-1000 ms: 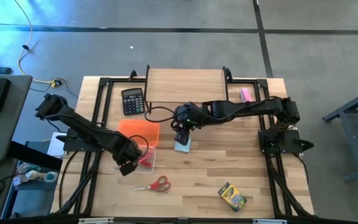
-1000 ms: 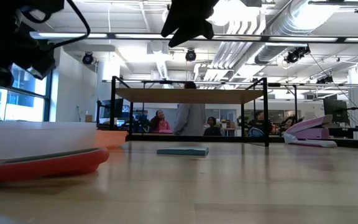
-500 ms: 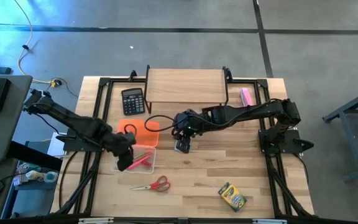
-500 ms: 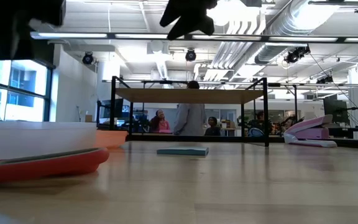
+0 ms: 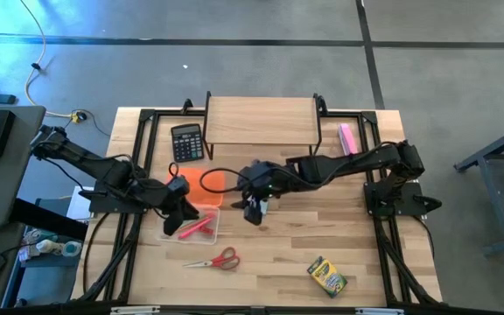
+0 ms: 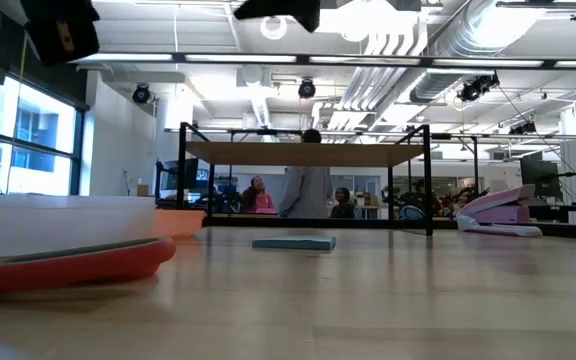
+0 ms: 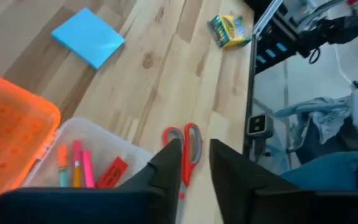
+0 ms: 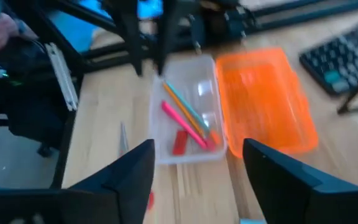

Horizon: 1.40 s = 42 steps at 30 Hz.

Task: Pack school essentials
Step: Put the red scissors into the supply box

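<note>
My left gripper [image 5: 178, 206] hovers over the clear box [image 5: 192, 226], fingers a little apart and empty [image 7: 195, 152]. In the box lie a pink-red pen [image 7: 87, 168], thin pencils [image 7: 63, 167] and a red eraser [image 7: 112, 172]. My right gripper [image 5: 254, 210] hangs wide open [image 8: 197, 180] above the light blue notepad [image 6: 293, 242], which lies flat on the table and is covered by the gripper in the high view. The red-handled scissors [image 5: 216, 259] and the yellow-green crayon box [image 5: 326, 276] lie near the near edge.
The box's orange lid [image 5: 208, 184] lies open on its far side. A black calculator [image 5: 186, 142] and a pink oblong block [image 5: 346, 136] flank a raised wooden shelf [image 5: 261, 120] at the far edge. Bare tabletop lies between the scissors and the crayon box.
My left gripper has risen and drawn back from the box's near part toward its far-left side. My right gripper has shifted a little toward the near edge and now covers the notepad in the high view. The notepad has stayed flat on the table.
</note>
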Tool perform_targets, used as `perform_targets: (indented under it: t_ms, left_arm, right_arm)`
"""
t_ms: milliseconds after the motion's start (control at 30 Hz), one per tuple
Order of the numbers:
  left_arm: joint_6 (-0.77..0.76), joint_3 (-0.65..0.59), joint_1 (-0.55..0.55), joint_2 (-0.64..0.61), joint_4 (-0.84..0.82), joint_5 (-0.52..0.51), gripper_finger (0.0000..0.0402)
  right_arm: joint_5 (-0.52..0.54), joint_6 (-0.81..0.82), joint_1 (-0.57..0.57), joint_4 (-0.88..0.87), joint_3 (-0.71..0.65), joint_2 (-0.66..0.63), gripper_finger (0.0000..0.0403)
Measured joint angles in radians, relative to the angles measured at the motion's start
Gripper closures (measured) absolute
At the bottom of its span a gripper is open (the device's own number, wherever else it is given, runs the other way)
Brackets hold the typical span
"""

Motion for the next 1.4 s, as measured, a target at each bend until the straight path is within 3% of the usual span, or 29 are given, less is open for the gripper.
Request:
perform_targets:
  t_ms: [267,633,867,1133,1400]
  left_arm:
    - [0.153,-0.001,0.001,-0.015,-0.007,-0.029,0.0265]
    - [0.234,-0.001,0.001,-0.147,-0.112,-0.155,0.0281]
    - [0.235,-0.001,0.001,-0.218,-0.145,-0.164,0.0284]
    - [0.278,-0.001,0.001,-0.225,-0.156,-0.164,0.0284]
    - [0.27,-0.001,0.001,-0.22,-0.212,-0.16,0.0284]
  right_arm:
    - [0.0,-0.1,0.037,0.146,0.0,0.0,0.0153]
    - [0.03,-0.134,0.075,0.282,0.0,0.001,0.0153]
    - [0.04,-0.119,0.078,0.393,0.001,0.001,0.0153]
    - [0.047,-0.134,0.11,0.321,0.142,0.075,0.0153]
    - [-0.086,-0.157,0.113,0.074,0.252,0.21,0.0153]
